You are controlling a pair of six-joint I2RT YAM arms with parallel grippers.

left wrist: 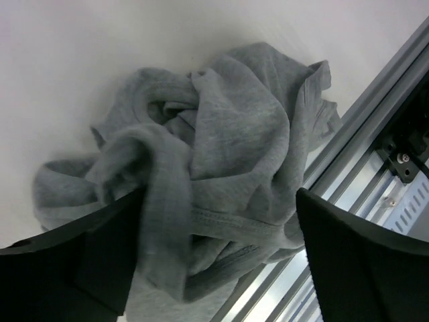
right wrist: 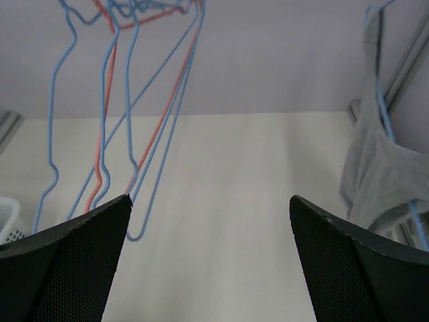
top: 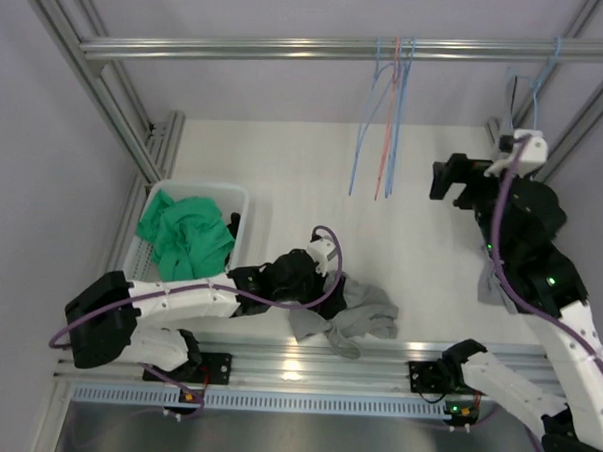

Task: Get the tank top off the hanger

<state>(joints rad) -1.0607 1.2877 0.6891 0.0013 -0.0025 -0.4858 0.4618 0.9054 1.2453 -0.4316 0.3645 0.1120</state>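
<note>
Tank top (right wrist: 375, 181) hangs on its hanger (right wrist: 381, 97) right of the right hand (right wrist: 210, 199), fingers apart.

Table (top: 283, 185) bears grey garment (top: 355, 318) and white basket (top: 198, 185)

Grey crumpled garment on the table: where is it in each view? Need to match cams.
Top external: grey garment at the table's near edge, centre.
Left wrist: fills the centre, under the open left gripper.
Right wrist: not in it; only the hanging tank top, far right.
Shared landmark: aluminium rail beside the garment, seen in top and left wrist views.
</note>
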